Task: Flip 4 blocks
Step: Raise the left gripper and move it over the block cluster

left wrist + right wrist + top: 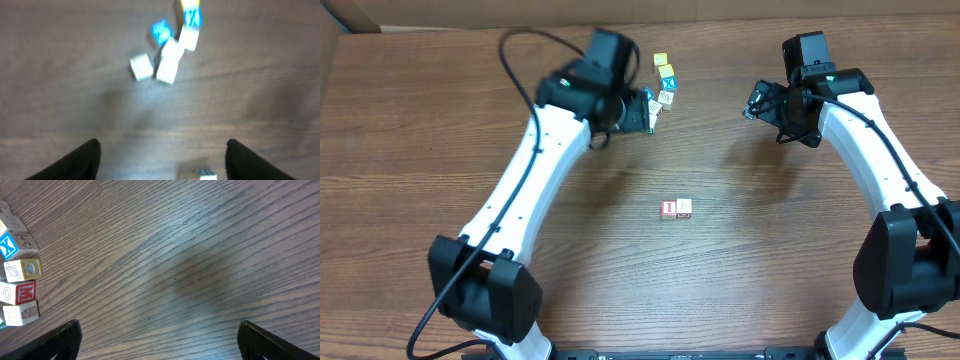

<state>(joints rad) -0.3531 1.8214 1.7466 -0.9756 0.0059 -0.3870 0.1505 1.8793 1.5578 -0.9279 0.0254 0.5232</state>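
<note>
Overhead | two blocks (668, 209) mid-frame, seemingly flipped | several remain, upper-centre cluster (665, 84) | left gripper (162, 146) wide, empty | right gripper (159, 326) wide, empty

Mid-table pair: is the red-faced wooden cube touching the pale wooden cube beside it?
Touching. Overhead view shows the red-faced wooden cube and pale wooden cube flush side by side, no gap visible.

I count two arms: left arm (530, 170), right arm (880, 150). Two red-lettered blocks (667, 209) form one pair. In the far cluster I count two blue-faced cubes (161, 32), two yellow-faced cubes (189, 3) and about four pale blocks (141, 67); blur prevents a firm count.
</note>
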